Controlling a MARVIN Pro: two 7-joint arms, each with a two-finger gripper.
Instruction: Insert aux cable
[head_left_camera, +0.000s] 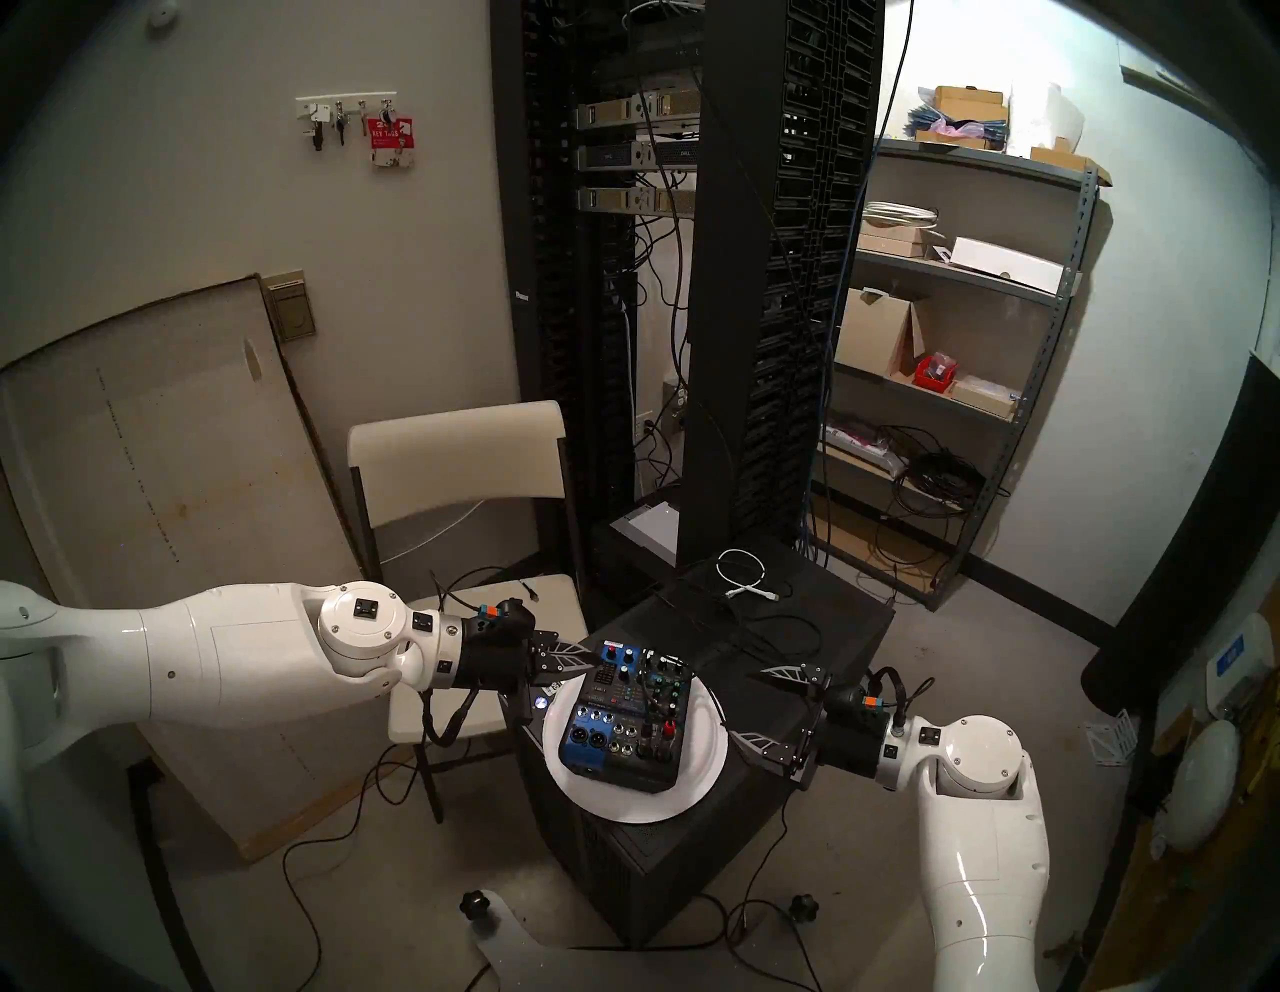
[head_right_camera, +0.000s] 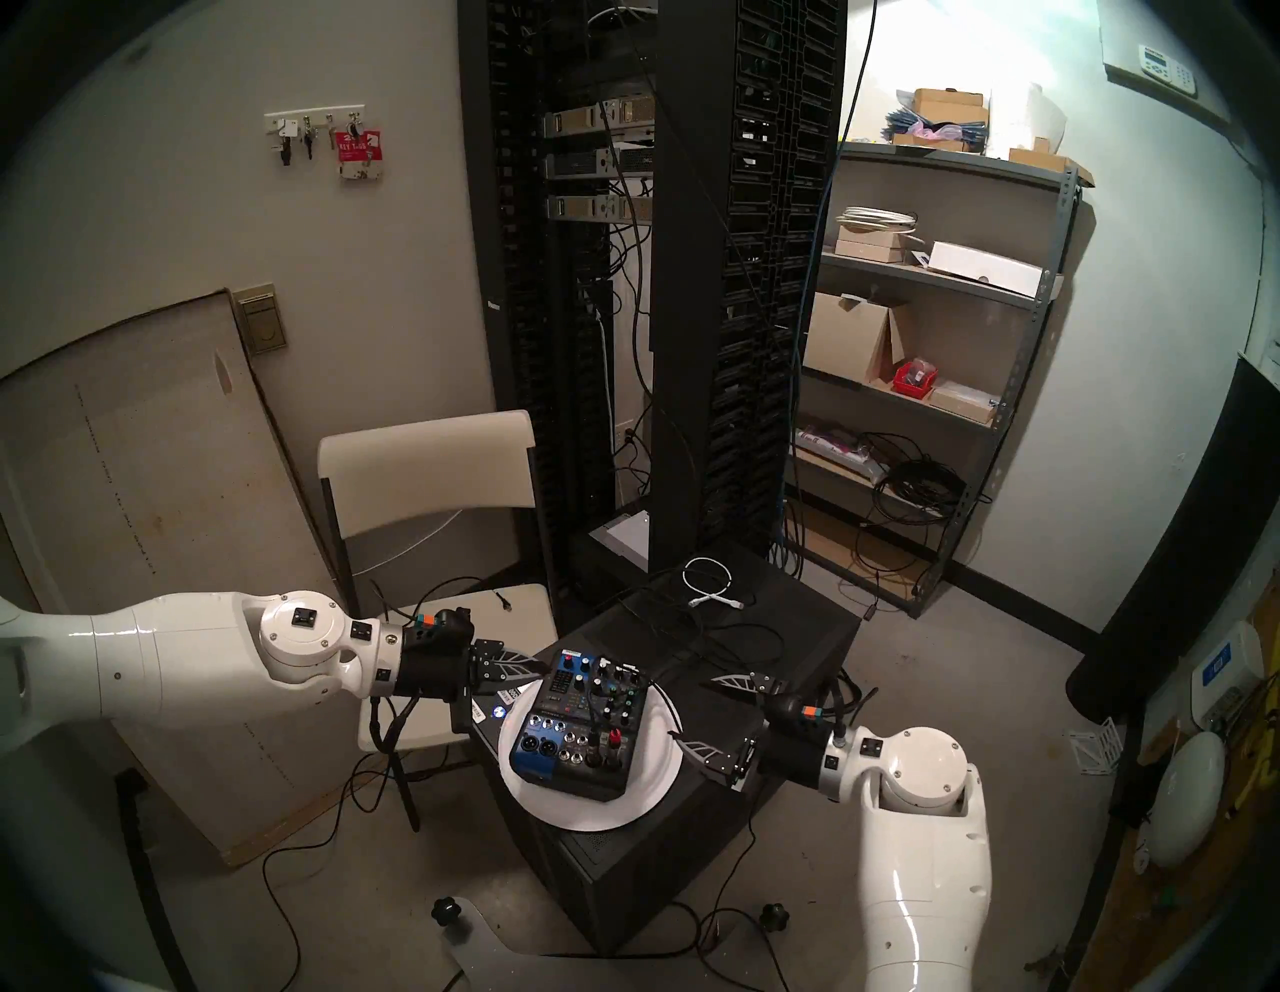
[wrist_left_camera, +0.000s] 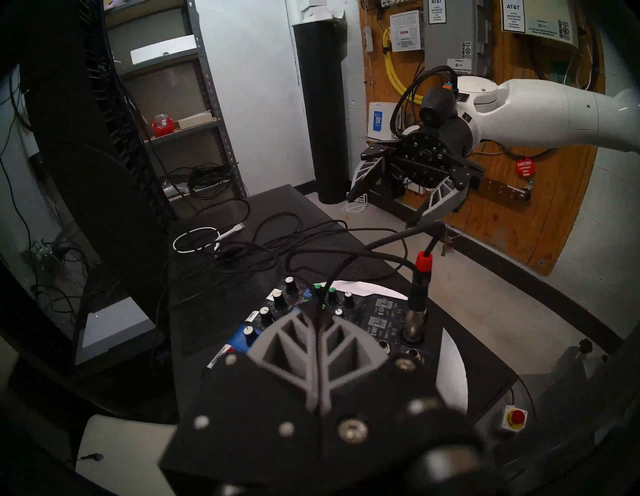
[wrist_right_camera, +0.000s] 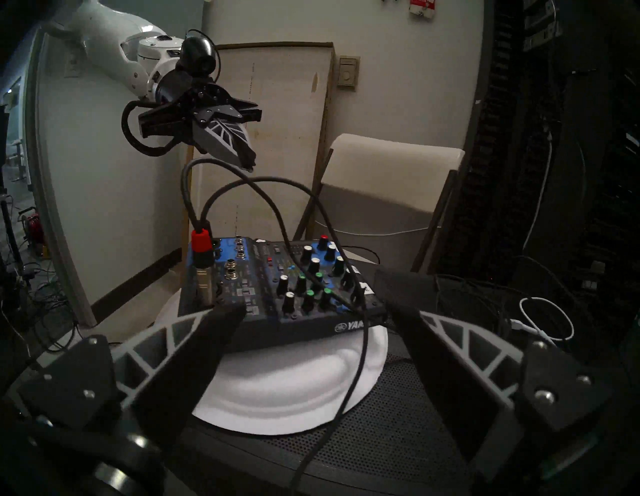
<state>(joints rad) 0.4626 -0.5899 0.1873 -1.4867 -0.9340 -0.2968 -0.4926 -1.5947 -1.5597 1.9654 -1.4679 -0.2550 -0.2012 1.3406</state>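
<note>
Head stereo left shows my left gripper (head_left_camera: 578, 658) pressed shut and empty at the far-left corner of the audio mixer (head_left_camera: 627, 713), which sits on a white plate (head_left_camera: 699, 783) atop the black worktop (head_left_camera: 817, 644). My right gripper (head_left_camera: 751, 706) stands wide open with nothing in it, just to the right of the mixer. The aux cable (head_left_camera: 668, 729) stands plugged upright in the mixer's near-right sockets, red band showing.

Head stereo right gives the same layout: aux cable (head_right_camera: 615, 736) seated in the mixer (head_right_camera: 582, 720), a white coiled cable (head_right_camera: 706, 578) lying farther back on the worktop.

Left wrist: my left gripper (wrist_left_camera: 317, 320) has its fingers closed together over the mixer's knobs, holding nothing. The aux cable (wrist_left_camera: 417, 304) rises upright from its socket, its lead arching away. My right gripper (wrist_left_camera: 382, 211) hangs open beyond it.

Right wrist: my right gripper (wrist_right_camera: 313, 304) is spread wide, both fingers clear of the mixer (wrist_right_camera: 277, 287). The aux cable (wrist_right_camera: 202, 266) stands in the mixer's left corner, and my left gripper (wrist_right_camera: 247, 162) hovers shut above.
</note>
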